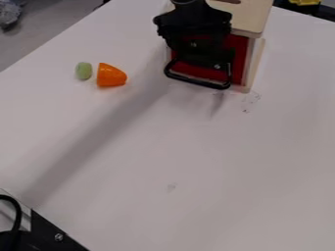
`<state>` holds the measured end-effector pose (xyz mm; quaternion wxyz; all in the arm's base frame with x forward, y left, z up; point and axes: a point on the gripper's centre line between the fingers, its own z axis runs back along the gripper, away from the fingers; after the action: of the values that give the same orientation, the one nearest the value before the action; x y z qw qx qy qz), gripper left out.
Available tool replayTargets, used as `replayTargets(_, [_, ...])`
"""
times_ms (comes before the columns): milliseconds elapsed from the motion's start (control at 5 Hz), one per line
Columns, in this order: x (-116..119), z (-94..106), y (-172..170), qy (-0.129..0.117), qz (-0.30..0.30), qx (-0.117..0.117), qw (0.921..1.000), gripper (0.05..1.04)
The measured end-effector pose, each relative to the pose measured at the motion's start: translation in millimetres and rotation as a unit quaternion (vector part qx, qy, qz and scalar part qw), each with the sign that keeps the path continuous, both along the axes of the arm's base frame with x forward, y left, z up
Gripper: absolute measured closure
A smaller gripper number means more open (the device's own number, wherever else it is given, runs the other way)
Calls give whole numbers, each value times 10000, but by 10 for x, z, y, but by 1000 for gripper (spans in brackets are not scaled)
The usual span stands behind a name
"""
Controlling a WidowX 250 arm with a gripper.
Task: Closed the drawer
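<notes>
A white table point(216, 147) stands over what looks like grey floor point(59, 22), with something yellow point(305, 2) at top right.

The top edge cuts off the wooden box point(252, 17) and the dark slot point(227, 1) in its top; the gripper point(196, 44) hides much of the red drawer front point(240, 51) and part of the black handle point(196, 82); how far the drawer sits in cannot be told. The yellow thing point(305, 2) is cut off at the top, the blurred grey thing point(9, 13) at the left; the lower left corner crops the black bracket point(56, 234) and cable point(16, 213); the dark specks point(247, 111) on the table point(196, 162) are too small to tell.
</notes>
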<state>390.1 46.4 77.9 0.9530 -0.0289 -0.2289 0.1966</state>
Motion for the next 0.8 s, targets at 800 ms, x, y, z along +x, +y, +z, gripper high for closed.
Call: replayTargets(800, [-43,213,-57,-256,-72,-78,9996,85])
